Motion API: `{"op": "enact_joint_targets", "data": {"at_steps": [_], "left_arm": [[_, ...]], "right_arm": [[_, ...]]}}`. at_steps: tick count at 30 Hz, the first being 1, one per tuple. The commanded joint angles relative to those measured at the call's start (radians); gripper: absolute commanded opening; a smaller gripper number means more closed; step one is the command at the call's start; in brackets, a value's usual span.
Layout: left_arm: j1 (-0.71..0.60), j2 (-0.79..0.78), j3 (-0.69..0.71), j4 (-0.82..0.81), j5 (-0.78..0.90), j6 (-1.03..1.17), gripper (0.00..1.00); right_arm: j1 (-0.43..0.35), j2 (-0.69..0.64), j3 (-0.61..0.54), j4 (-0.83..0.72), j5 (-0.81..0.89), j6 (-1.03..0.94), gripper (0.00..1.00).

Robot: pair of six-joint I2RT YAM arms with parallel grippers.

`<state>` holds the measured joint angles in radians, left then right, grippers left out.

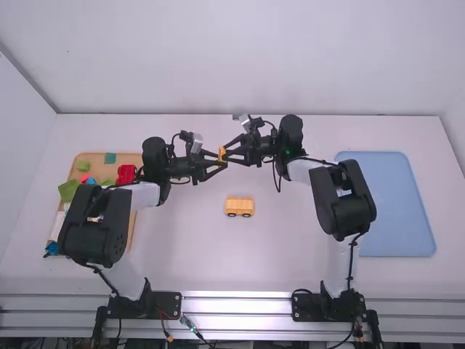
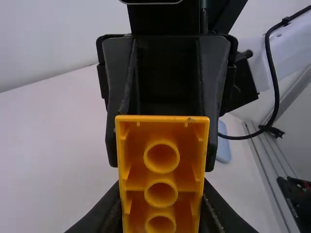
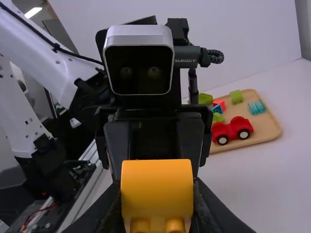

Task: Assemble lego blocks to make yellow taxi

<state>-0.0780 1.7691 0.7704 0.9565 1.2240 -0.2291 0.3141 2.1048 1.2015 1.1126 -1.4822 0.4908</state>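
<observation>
An orange-yellow block (image 1: pixel 221 153) is held up between the two grippers beyond the table's middle. My left gripper (image 1: pixel 220 159) reaches it from the left and my right gripper (image 1: pixel 226 151) from the right. In the left wrist view the block (image 2: pixel 162 174) turns its hollow underside with round tubes to the camera, clasped by the left gripper (image 2: pixel 161 206). Its smooth, rounded face (image 3: pixel 157 187) shows in the right wrist view, where the right gripper (image 3: pixel 157 206) grips its sides. A yellow wheeled car body (image 1: pixel 239 207) stands on the table nearer the arm bases.
At the left, a wooden tray (image 1: pixel 131 225) holds a red car (image 3: pixel 232 130) and several green, teal and pink pieces, partly under the left arm. A blue tray (image 1: pixel 396 211) lies at the right, beside the right arm.
</observation>
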Motion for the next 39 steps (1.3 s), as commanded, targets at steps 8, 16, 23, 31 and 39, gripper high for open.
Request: {"op": "enact_joint_targets", "data": {"at_steps": [8,16,23,31,39], "left_arm": [[-0.001,0.004,0.008,-0.003,-0.036,-0.01,0.99],[0.003,0.004,0.008,-0.109,-0.04,-0.006,0.99],[0.006,0.004,0.008,-0.243,-0.167,0.019,0.99],[0.012,0.004,0.007,-0.27,-0.171,0.062,0.99],[0.006,0.004,0.006,-0.269,-0.277,0.062,0.99]], "right_arm": [[0.032,0.006,0.028,0.017,-0.055,-0.002,0.18],[-0.086,0.006,0.048,0.141,0.006,0.09,0.08],[-0.19,0.006,0.048,0.092,0.134,0.052,0.05],[-0.205,0.002,0.05,-0.271,0.344,-0.189,0.01],[-0.131,-0.193,0.05,-0.954,0.785,-0.608,0.01]]}}
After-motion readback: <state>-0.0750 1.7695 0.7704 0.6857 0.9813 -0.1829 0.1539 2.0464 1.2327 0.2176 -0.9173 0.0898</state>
